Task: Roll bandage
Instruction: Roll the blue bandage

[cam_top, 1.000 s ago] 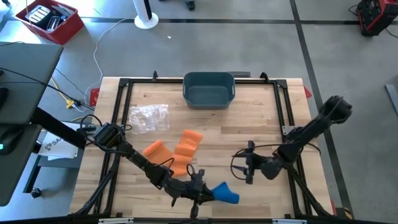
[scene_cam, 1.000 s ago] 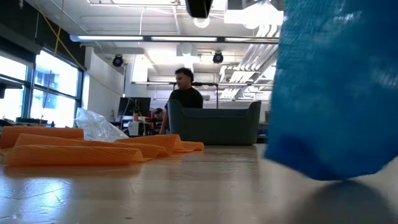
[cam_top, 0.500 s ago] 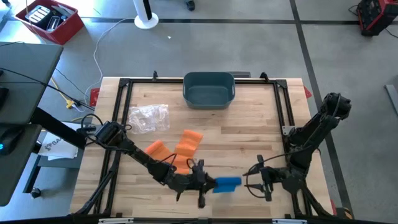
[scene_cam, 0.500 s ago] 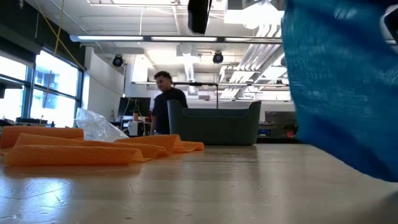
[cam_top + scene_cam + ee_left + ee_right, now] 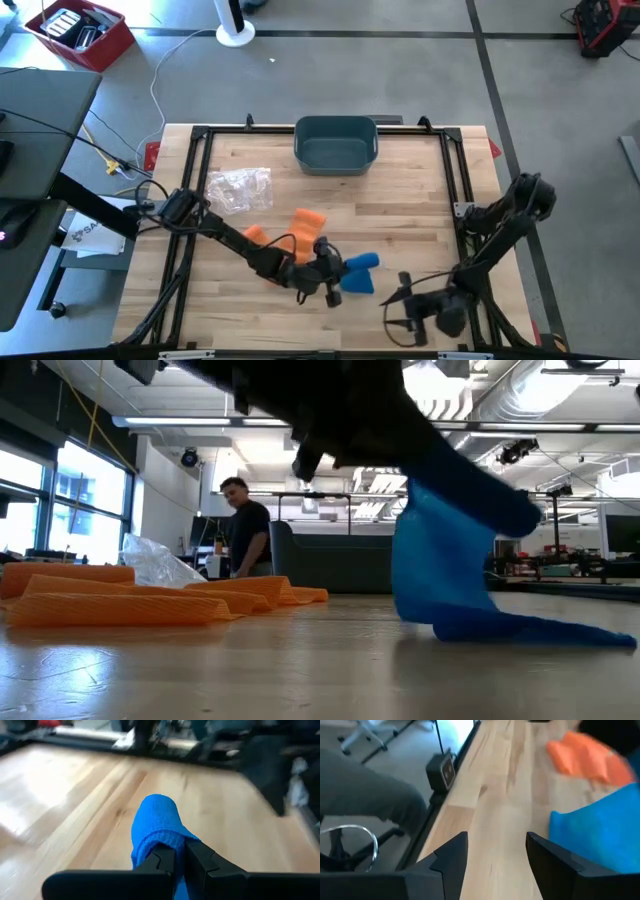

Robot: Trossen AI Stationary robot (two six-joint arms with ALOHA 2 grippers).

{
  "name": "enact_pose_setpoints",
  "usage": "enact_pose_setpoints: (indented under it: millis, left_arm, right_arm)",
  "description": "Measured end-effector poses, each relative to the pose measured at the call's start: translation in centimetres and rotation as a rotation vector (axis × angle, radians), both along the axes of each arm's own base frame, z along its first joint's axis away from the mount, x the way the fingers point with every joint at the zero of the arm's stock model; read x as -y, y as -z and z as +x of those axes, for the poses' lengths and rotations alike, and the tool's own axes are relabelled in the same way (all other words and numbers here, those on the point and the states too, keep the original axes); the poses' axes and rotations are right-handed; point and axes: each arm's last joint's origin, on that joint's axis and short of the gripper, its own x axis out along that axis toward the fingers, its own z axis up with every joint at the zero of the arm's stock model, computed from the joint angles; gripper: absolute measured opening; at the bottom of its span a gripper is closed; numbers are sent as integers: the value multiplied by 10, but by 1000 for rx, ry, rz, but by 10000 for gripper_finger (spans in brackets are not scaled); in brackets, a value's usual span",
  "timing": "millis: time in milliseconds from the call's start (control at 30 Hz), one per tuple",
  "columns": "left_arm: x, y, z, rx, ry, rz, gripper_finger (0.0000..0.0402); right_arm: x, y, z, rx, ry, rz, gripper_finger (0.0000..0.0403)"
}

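Both arms are dark, built of slim tubular links joined by bulkier rounded joint housings — thin black cables loop loosely alongside the links. The left gripper (image 5: pixel 174 865) carries two matte black fingers (image 5: pixel 161 861) with squared, stepped tips on a broad flat crossbar. The right gripper (image 5: pixel 496 855) has matching black fingers (image 5: pixel 451 854) — flat, angular, tapering outward from the base.

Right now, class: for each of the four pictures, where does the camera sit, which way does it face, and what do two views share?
High: above the table, looking down; both arms show.
Low: at tabletop height, facing the room; the left arm overhead, a person behind.
Left wrist: on the left arm; left claw shut on the blue bandage.
Right wrist: on the right arm; right claw open over the table's edge.
All four share the blue bandage.
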Motion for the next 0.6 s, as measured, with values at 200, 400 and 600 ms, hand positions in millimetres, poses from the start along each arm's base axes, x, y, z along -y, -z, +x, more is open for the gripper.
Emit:
enact_pose_setpoints:
  millis: [200, 400, 600]
  left_arm:
    - [-6, 6, -2, -53, -64, 12, 12]
    - [0, 8, -5, -68, -53, 21, 12]
    - [3, 10, -8, -84, -59, 10, 12]
  right_arm:
    - [-5, 25, 40, -99, 0, -29, 194]
    - [3, 34, 72, -159, 44, -167, 194]
    - [23, 40, 84, -256, 94, -205, 192]
